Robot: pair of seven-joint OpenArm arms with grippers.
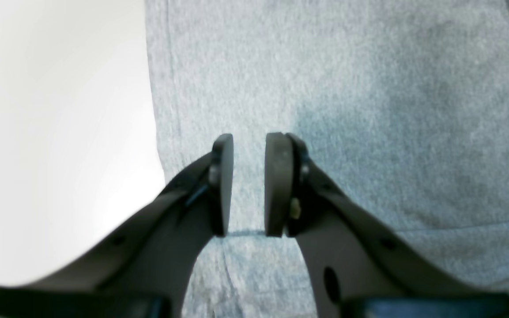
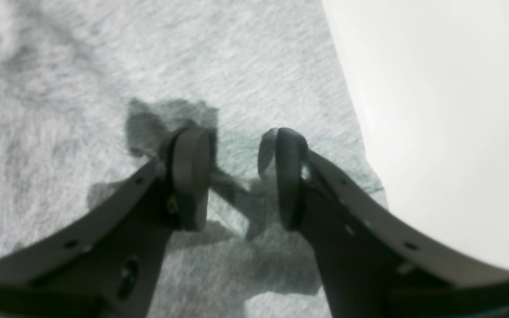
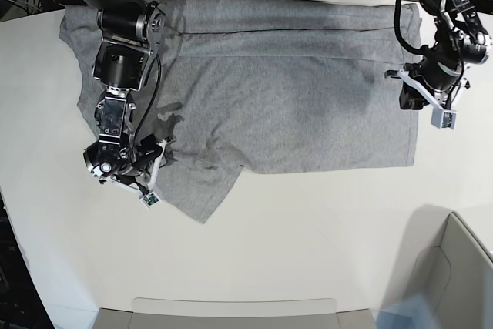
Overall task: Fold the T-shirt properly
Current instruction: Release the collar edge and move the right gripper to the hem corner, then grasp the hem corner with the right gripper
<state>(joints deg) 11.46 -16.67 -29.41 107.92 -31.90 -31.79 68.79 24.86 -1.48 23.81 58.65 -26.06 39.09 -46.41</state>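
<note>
Nearest the base cam, a pale tray rim point(image 3: 231, 303) sat at the table's point(image 3: 308, 221) front edge, w/ another pale bin point(image 3: 454, 267) at the front corner on the view's right. Just beyond, the T-shirt's point(image 3: 293, 98) sleeve corner pointed toward the front, approx. under the right gripper point(image 3: 150, 182) on the view's left. In the right wrist view that gripper point(image 2: 236, 176) had its jaws parted w/ a moderate gap, tips low over the grey cloth point(image 2: 104, 66) near its edge; nothing was held between the pads, shadows right beneath them.

Further back, the shirt lay spread flat across the table's far half, a long crease running along its far side. The left gripper point(image 3: 425, 98) hung at the shirt's edge on the view's right. Left wrist view: jaws point(image 1: 249, 185) only narrowly apart, cloth point(image 1: 369, 88) visible thru the gap, no fabric pinched; hem edge w/ white table point(image 1: 60, 110) alongside.
</note>
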